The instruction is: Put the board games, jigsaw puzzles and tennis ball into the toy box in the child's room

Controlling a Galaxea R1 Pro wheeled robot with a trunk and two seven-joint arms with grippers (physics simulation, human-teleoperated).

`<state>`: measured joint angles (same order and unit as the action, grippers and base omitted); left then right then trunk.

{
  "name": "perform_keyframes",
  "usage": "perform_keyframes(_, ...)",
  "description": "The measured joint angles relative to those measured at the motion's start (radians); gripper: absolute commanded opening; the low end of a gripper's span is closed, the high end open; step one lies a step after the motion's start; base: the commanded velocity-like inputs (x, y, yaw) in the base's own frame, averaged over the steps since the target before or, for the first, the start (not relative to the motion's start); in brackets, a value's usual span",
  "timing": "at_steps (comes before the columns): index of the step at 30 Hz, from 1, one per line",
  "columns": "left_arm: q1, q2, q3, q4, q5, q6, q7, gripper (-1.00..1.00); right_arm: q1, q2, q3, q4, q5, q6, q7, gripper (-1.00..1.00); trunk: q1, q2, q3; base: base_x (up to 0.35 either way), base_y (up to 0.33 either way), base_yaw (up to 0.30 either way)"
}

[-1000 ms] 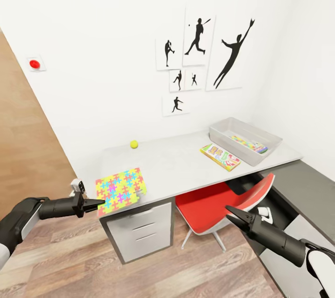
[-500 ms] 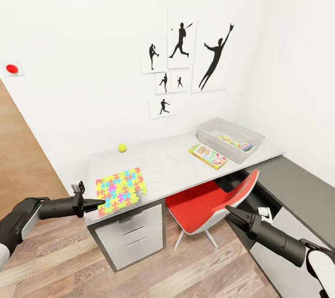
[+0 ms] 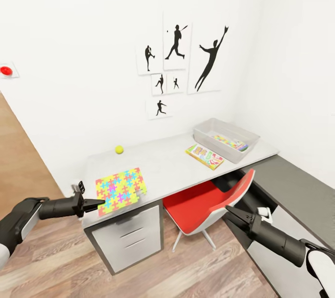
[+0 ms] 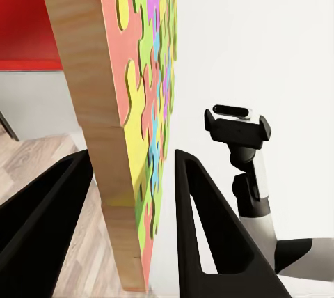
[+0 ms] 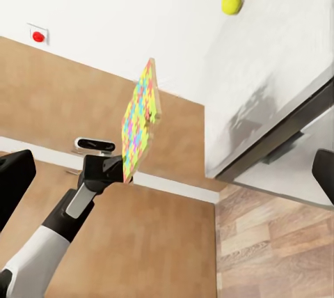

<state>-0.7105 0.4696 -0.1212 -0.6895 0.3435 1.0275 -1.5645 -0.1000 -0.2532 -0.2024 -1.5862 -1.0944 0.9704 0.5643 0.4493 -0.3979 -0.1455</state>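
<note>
My left gripper point(image 3: 96, 204) is shut on the edge of a jigsaw puzzle point(image 3: 121, 189), a flat multicolour square held steeply tilted at the table's point(image 3: 163, 170) front left corner. In the left wrist view the puzzle point(image 4: 136, 82) sits between both black fingers point(image 4: 209, 235). The tennis ball point(image 3: 119, 149) rests near the table's back edge. A green-yellow-red board game point(image 3: 204, 156) lies beside the grey toy box point(image 3: 211, 128), which holds colourful flat toys point(image 3: 230, 142). My right gripper point(image 3: 231, 213) hangs open and empty, low in front of the chair. The bed is out of view.
A red chair point(image 3: 200, 200) is tucked under the table's middle. A grey drawer unit point(image 3: 128, 237) stands below the table's left end. A lower dark-grey unit point(image 3: 288, 191) runs along the right wall. Wood-plank floor lies in front.
The whole picture has slid left, so the camera has turned. Both grippers keep their places in it, and the puzzle stays in my left gripper.
</note>
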Motion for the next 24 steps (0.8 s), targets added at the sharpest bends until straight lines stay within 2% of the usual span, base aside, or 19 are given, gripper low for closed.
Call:
perform_keyframes(4,0.008,0.0,0.001,0.001,0.0,-0.002,0.0,-1.0,0.0,0.0,0.0,0.0,0.0,-0.001,0.0,1.0,0.0,0.0,0.006,0.0,0.0,-0.164)
perform_keyframes(7,0.016,0.0,0.004,0.001,0.0,-0.029,-0.001,-1.0,0.0,0.0,0.0,0.0,0.0,0.0,0.0,1.0,0.0,0.0,0.01,0.019,0.0,-0.165)
perform_keyframes(12,0.021,-0.001,0.007,0.001,-0.001,-0.045,-0.001,-1.0,0.0,0.0,0.0,0.0,0.0,0.0,0.0,1.0,0.0,0.0,0.017,0.206,0.0,-0.148)
perform_keyframes(24,0.021,-0.006,0.008,0.0,-0.004,-0.047,-0.001,-1.0,0.0,0.0,-0.002,-0.001,0.001,-0.001,-0.005,1.0,0.0,0.0,0.019,0.128,0.0,-0.008)
